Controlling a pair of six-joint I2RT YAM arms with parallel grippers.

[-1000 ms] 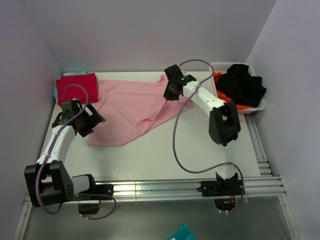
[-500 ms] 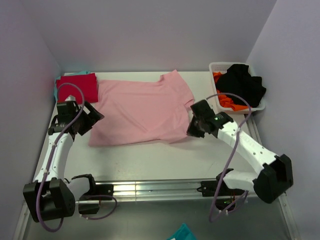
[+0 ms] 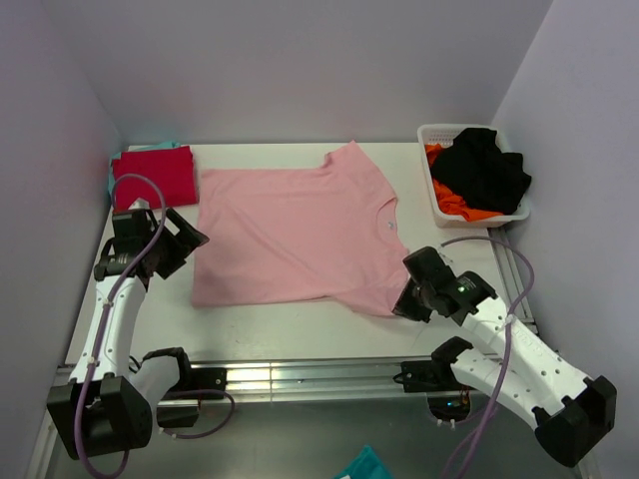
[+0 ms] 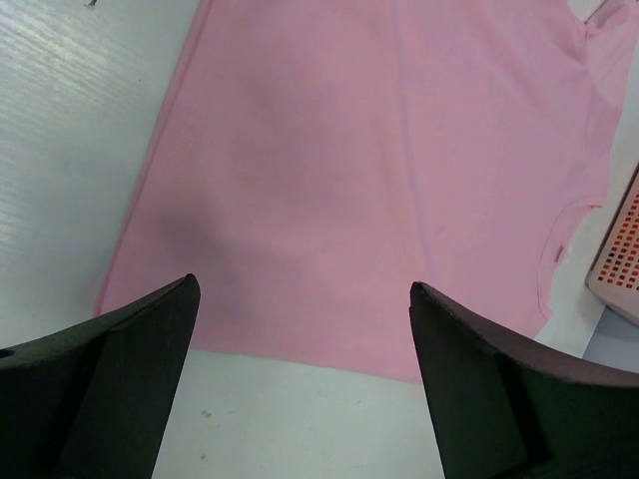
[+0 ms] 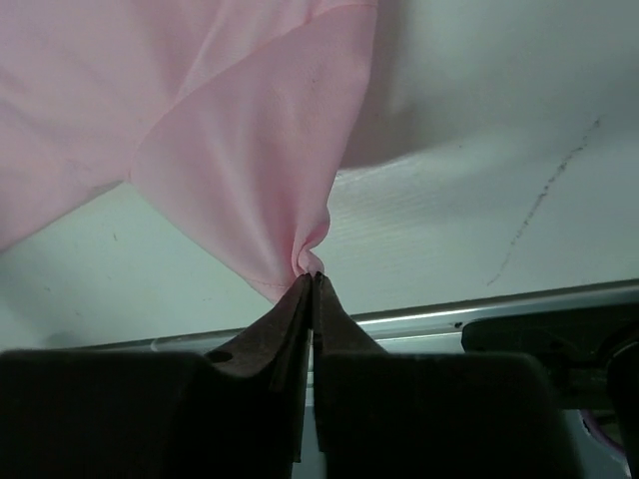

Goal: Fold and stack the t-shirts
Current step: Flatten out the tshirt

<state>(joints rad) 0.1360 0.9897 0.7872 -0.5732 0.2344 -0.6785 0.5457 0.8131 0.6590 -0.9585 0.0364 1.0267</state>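
The light pink t-shirt (image 3: 295,235) lies spread flat across the middle of the table; it also fills the left wrist view (image 4: 379,170). My right gripper (image 3: 403,302) is shut on the shirt's near right sleeve corner, pinched at the tips in the right wrist view (image 5: 313,274). My left gripper (image 3: 188,242) is open and empty just left of the shirt's hem edge; its wide-apart fingers (image 4: 120,369) frame the shirt's edge and bare table. The red t-shirt (image 3: 155,172) lies folded at the back left, on the teal t-shirt (image 3: 112,180), of which only an edge shows.
A white basket (image 3: 435,135) with black and orange clothes stands at the back right. A metal rail (image 3: 319,374) runs along the table's near edge. A teal cloth scrap (image 3: 364,466) shows below the rail. Walls close in left, back and right.
My right gripper has pulled the pink shirt's sleeve from the back of the table to the near right, spreading the shirt flat. My left gripper has stayed by the shirt's left edge.
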